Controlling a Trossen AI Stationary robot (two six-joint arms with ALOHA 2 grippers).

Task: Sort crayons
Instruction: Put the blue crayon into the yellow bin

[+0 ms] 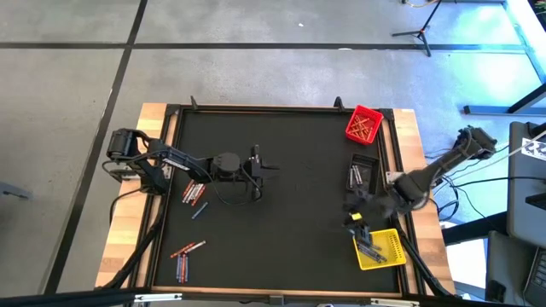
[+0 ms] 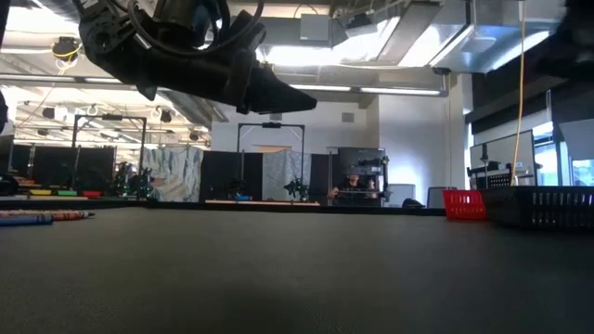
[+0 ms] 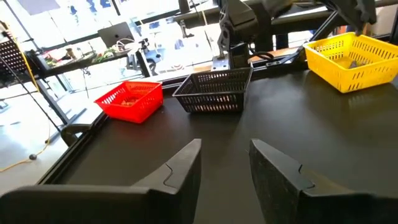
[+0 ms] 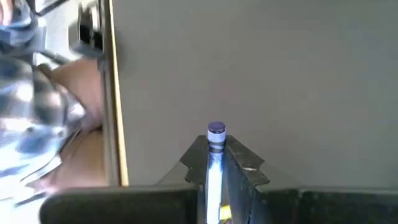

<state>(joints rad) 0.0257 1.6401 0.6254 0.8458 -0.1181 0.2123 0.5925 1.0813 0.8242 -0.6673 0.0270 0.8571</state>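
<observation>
- Left arm: reaches from the left edge of the surface toward its middle; left end effector points right, raised off the surface, its two fingers parted with a clear gap.
- Right arm: comes in from the right edge, bent; right end effector is clamped on a thin stick.

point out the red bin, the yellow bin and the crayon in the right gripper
red bin [image 1: 363,124], high view, its middle.
yellow bin [image 3: 356,58], left wrist view, front wall.
crayon [image 4: 215,149], right wrist view, its tip end.
</observation>
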